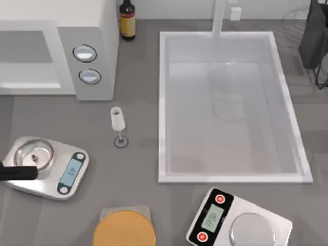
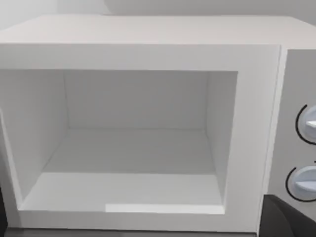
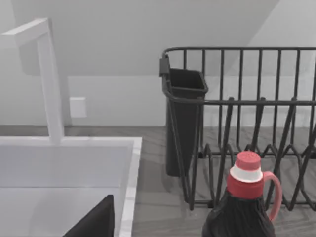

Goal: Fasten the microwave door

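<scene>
The white microwave [image 1: 56, 51] stands at the table's back left, its pale strip with two round dials [image 1: 85, 53] on the right of its front. Its cavity [image 2: 133, 143] lies uncovered and bare inside. The microwave door is out of view. A dark part of my left gripper [image 1: 20, 172] reaches in from the left edge, in front of the microwave and over a silver scale; a dark piece of it [image 2: 289, 219] shows in the left wrist view. A dark part of my right gripper [image 3: 94, 222] shows in the right wrist view.
A large white sink [image 1: 230, 169] with a faucet [image 1: 219, 18] takes the middle and right. A wine glass [image 1: 118, 123], a dark bottle [image 1: 127, 20], two scales [image 1: 66, 177] [image 1: 241, 223] and a round orange board [image 1: 124, 230] stand around. A black dish rack [image 3: 247, 123] and a red-capped bottle [image 3: 247, 197] are at the right.
</scene>
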{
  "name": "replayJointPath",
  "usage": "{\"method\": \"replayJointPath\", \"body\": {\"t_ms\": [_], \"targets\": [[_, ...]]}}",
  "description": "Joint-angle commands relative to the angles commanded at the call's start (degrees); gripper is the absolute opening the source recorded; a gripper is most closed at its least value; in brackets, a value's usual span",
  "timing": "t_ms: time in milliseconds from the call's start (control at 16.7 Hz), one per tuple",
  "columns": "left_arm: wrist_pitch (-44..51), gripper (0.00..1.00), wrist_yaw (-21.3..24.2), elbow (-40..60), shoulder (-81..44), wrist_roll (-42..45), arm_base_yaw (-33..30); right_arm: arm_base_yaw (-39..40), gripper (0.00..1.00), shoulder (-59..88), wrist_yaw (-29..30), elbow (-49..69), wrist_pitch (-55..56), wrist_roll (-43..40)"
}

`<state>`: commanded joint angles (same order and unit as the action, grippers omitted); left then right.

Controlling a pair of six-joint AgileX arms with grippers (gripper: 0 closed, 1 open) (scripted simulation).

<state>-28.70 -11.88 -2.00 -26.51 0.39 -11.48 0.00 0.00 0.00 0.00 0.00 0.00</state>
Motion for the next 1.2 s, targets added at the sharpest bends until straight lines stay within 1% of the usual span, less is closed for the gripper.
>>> {"method": "replayJointPath", "body": {"t_ms": [120,360,420,720,840,960,1200], "targets": [[1.0,0.00,1.0,-0.3,1.0,0.0,1.0,0.0,1.00,0.0,0.0,0.0,0.0,0.0],[5.6,0.00,7.3,-1.6,7.4,-0.1,7.4,0.0,1.00,0.0,0.0,0.0,0.0,0.0],[6.2,0.00,8.0,-1.8,8.0,-0.1,8.0,0.0,1.00,0.0,0.0,0.0,0.0,0.0],[6.8,0.00,8.4,-0.2,6.6,0.5,8.7,0.0,1.00,0.0,0.0,0.0,0.0,0.0],[9.5,0.00,10.3,2.9,3.5,2.9,11.6,0.0,1.00,0.0,0.0,0.0,0.0,0.0],[14.0,0.00,13.4,8.3,-2.0,6.9,16.3,0.0,1.00,0.0,0.0,0.0,0.0,0.0],[26.9,0.00,22.2,24.6,-18.8,17.7,29.4,0.0,1.00,0.0,0.0,0.0,0.0,0.0]]}}
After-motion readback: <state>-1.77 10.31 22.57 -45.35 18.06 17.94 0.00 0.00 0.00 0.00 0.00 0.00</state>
